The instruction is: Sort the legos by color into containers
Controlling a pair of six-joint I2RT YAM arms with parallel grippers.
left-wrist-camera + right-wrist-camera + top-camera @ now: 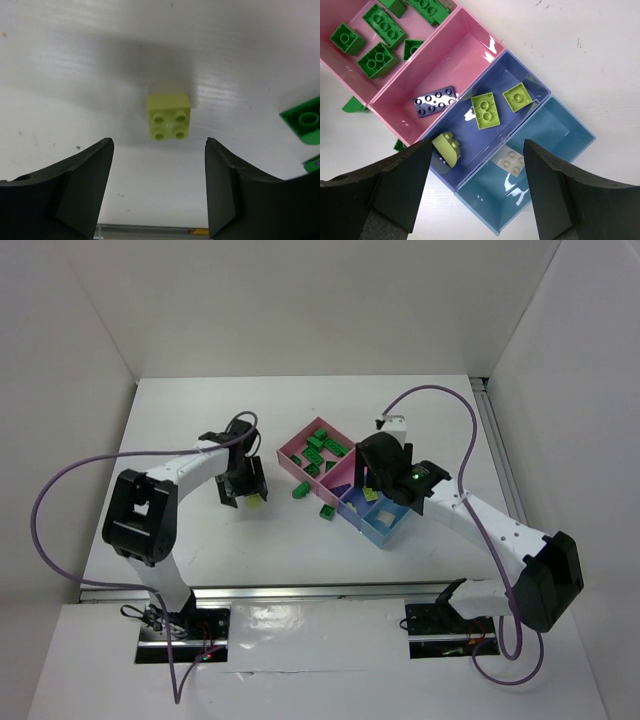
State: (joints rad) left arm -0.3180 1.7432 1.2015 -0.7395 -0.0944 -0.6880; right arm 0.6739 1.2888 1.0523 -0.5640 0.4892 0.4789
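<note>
left pincer wide near pale brick, right pincer wide above bins, cream brick glare-blurred, green brick cropped

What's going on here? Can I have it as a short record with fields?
Left gripper: open, above a pale yellow-green studded plastic brick on the white table
Right gripper: open, over the joined plastic bins
First pink bin: dark green bricks
Second pink bin: one dark purple brick
Periwinkle bin: three yellow-green bricks
Light blue bin: one cream brick
Loose: green bricks beside the bins
</note>
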